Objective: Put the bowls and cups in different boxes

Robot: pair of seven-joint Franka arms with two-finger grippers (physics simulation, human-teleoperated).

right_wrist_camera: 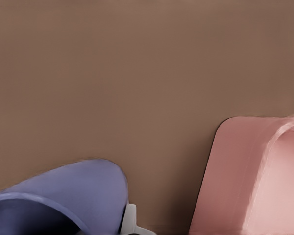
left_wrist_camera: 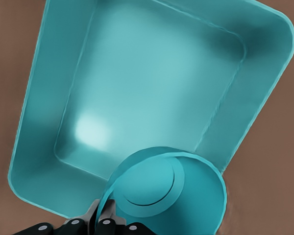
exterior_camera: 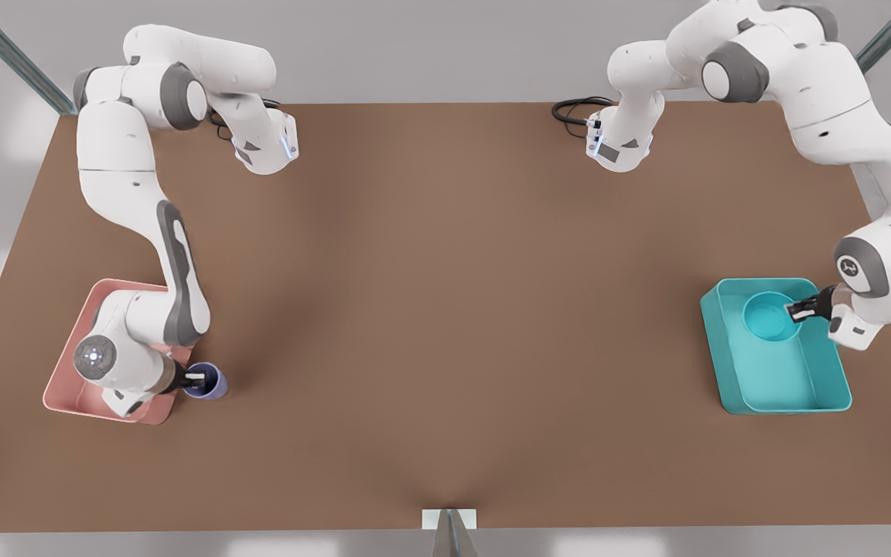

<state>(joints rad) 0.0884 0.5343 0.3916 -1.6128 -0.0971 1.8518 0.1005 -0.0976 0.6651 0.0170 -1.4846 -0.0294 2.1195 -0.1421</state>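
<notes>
While the left gripper [exterior_camera: 795, 311] sits at the right side of the front view pinched shut on the rim of the teal bowl [exterior_camera: 769, 316], the bowl hangs over the upper half of the teal box [exterior_camera: 775, 346], so this looks like the drop-off step for that one. In the left wrist view the fingers [left_wrist_camera: 104, 223] clamp the bowl's edge at the bottom of the frame, with the box floor spread out beyond. Next move there is probably just lowering a bit and letting go.

Over at the lower left of the front view, the right gripper [exterior_camera: 192, 378] is closed on the lavender cup [exterior_camera: 206, 381], which is just beside the pink box [exterior_camera: 83, 363], near its corner and not over it yet. So that cup looks like it needs carrying sideways over the box wall before release.

Hard to tell: whether the bowl is touching the box floor or hovering, and whether the cup is lifted off the brown table [exterior_camera: 445, 309]. The arm hides much of the pink box, and the right wrist view cuts off the cup's lower part.
</notes>
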